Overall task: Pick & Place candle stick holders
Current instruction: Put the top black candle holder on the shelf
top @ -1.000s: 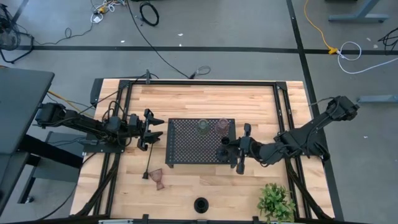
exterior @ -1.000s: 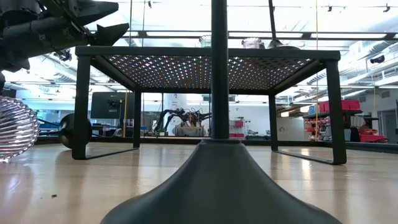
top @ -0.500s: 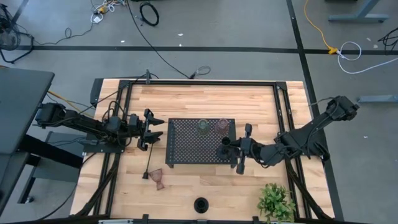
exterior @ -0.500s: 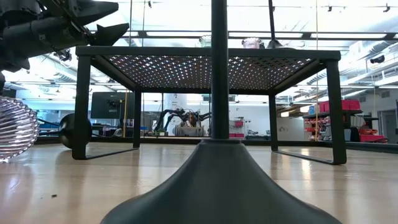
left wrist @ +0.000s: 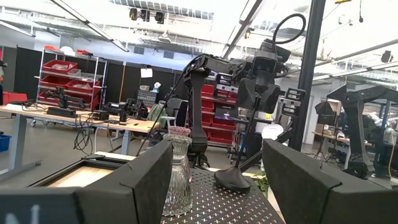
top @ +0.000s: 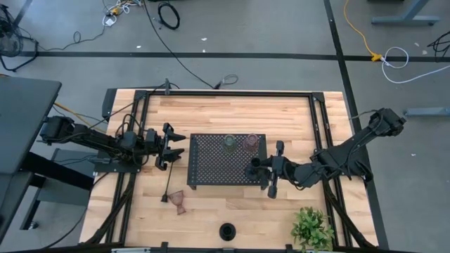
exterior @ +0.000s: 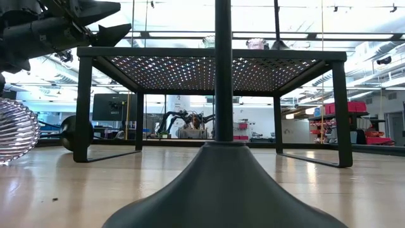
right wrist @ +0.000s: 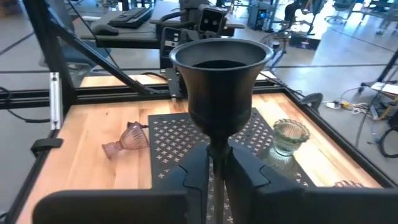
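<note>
Right now the right gripper (top: 261, 167) is clamping a black candle holder (right wrist: 219, 87) by its stem at the tray's (top: 211, 165) right edge, w/ fingers (right wrist: 244, 171) snug on it. Left gripper (top: 179, 146) is hanging open by the tray's left edge.

Six candle stick holders show in all:
- three black round-based candle stick holders with thin stems (top: 227, 230)
- two pinkish-brown hourglass-shaped glass holders (top: 252, 143)
- one pale green hourglass-shaped glass holder (top: 229, 143)

There is one large black perforated rectangular tray (top: 211, 165) and one small leafy green plant (top: 311, 228), both on one wooden counter (top: 211, 112). Two dark robot arms reach in, one hand on each: the left hand (top: 176, 147) and the right hand (top: 259, 167).
</note>
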Robot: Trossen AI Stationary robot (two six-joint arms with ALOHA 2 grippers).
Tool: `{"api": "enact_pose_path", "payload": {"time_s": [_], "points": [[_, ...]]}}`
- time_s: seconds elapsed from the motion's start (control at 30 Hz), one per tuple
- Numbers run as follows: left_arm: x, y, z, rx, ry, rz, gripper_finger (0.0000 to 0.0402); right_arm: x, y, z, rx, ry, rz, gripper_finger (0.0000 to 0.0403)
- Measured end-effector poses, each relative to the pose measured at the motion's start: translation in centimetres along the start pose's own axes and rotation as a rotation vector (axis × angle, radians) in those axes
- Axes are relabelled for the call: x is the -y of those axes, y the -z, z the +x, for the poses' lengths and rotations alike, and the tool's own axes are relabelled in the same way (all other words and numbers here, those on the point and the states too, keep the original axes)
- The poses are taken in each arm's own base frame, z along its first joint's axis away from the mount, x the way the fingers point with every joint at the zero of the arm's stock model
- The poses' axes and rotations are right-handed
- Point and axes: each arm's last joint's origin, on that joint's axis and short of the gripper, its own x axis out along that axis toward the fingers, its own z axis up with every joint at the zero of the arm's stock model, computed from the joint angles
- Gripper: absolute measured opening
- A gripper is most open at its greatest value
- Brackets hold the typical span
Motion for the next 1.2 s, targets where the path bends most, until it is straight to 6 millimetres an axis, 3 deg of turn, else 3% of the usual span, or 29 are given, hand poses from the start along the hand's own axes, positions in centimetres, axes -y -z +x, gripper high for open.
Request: {"api": "enact_pose_path", "payload": {"time_s": [1.2], "points": [[0.01, 0.0, 0.0, 0.0, 0.001, 0.0, 0.0248, -0.07, -0.36, 0.0, 0.031, -0.003, -0.053, 0.0149]]}}
